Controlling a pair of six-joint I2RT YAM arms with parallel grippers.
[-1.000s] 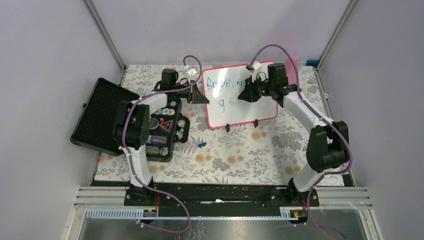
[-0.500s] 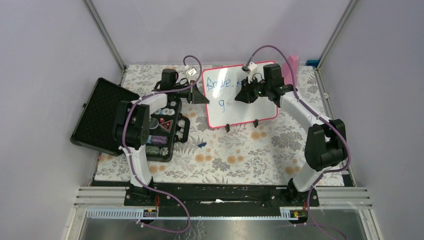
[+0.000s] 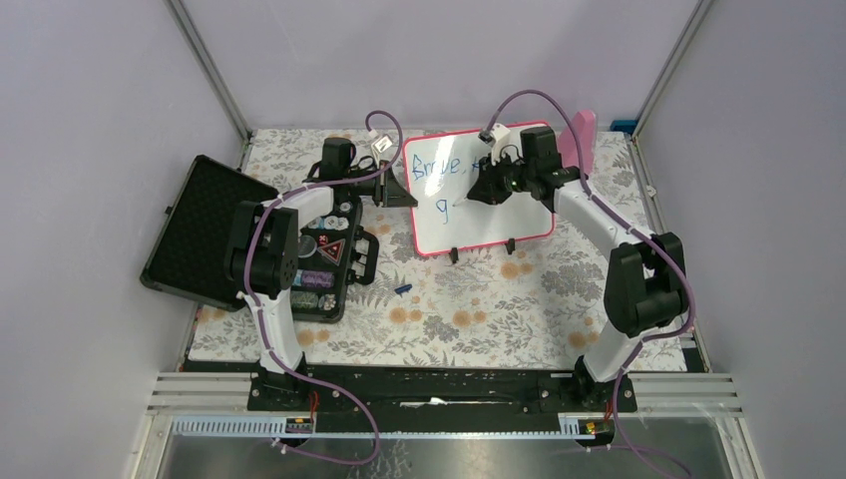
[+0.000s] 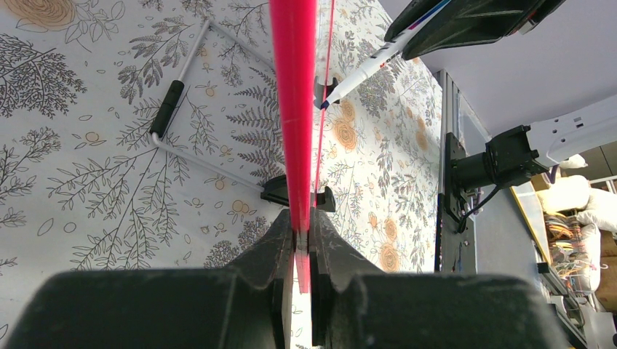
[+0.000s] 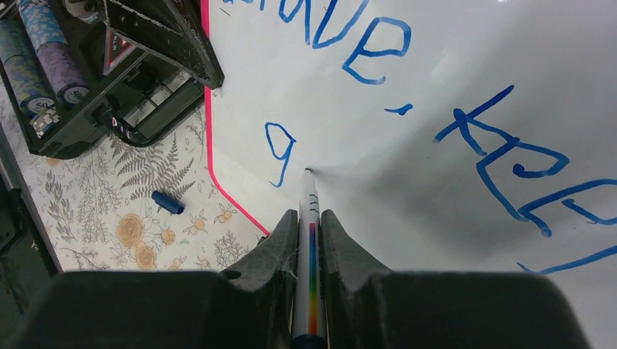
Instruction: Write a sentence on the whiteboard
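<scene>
Right wrist: marker tip on the board, only a "g" on the second line.

Nearest me, the right tool [image 5: 309, 215] is closed along the marker [image 5: 310, 254], whose tip touches the whiteboard [image 5: 436, 240] just beside a lone "g", at its 4 o'clock. The sentence [image 5: 399, 110] runs above that toward 1 o'clock; I read "Brave, kee" and the rest is cut off. Farther on, at the board's 9 o'clock edge, the left tool [image 4: 302, 225] is pinched tight on the red frame. From above, the board stands tilted on small feet at 12 o'clock of the surface [image 3: 479, 299]. I judge it light, thin and stiff with a slick face. It would tip or skid under a hard stroke, so I'd hold it by the frame and press lightly.
</scene>
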